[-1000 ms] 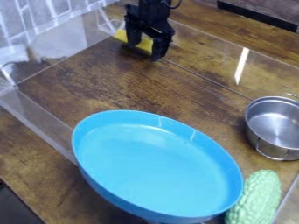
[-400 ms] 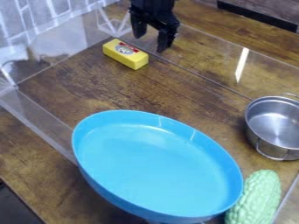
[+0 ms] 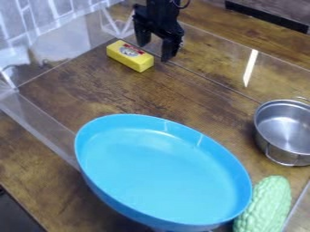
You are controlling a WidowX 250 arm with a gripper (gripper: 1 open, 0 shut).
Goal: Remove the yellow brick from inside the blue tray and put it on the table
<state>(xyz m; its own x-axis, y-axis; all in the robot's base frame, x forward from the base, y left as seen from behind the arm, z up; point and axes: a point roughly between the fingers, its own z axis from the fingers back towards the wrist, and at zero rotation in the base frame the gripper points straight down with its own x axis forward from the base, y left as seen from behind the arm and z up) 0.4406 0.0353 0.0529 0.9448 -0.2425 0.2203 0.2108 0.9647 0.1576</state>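
Nearest me the blue tray (image 3: pixel 161 172) sits empty. Far across the table (image 3: pixel 182 86) the yellow brick (image 3: pixel 130 55) lies flat on the wood, well apart from the tray. My gripper (image 3: pixel 160 47) hangs just beside it, jaws apart, holding nothing. I should lift straight up without nudging the brick.

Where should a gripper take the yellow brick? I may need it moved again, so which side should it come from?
Probably from above, across the two long sides of the yellow brick. It lies flat on the table, its long axis running diagonally, so the narrow width suits the jaws. The open gripper sits just beside it, and the clear wall crowds sideways approaches.
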